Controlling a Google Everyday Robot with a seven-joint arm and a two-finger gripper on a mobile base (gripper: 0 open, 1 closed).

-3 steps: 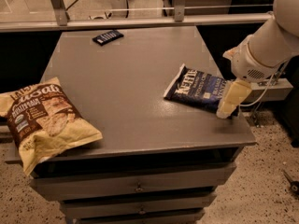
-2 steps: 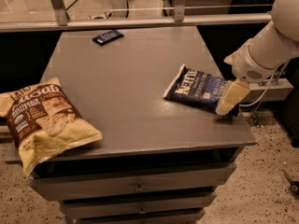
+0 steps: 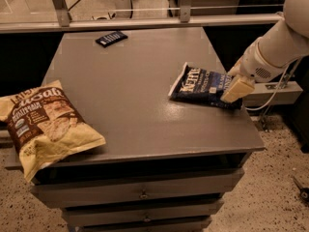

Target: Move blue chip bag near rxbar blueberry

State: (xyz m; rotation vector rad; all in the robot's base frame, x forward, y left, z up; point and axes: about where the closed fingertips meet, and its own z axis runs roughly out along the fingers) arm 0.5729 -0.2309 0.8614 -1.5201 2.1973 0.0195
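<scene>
The blue chip bag (image 3: 200, 84) lies flat on the right part of the grey table (image 3: 130, 100), its white lettering facing up. My gripper (image 3: 235, 87) comes in from the right on a white arm and sits at the bag's right end, over it. The rxbar blueberry (image 3: 111, 38) is a small dark flat bar near the table's far edge, left of centre, well away from the bag and the gripper.
A large yellow-and-brown chip bag (image 3: 46, 122) lies at the table's front left corner, hanging over the edge. A metal rail (image 3: 145, 22) runs behind the table. Drawers (image 3: 142, 195) sit under the tabletop. A cable hangs at the right.
My gripper has shifted a little toward the far side along the bag's right end. The blue chip bag has shifted slightly toward the far side; the bar and the yellow bag have not moved.
</scene>
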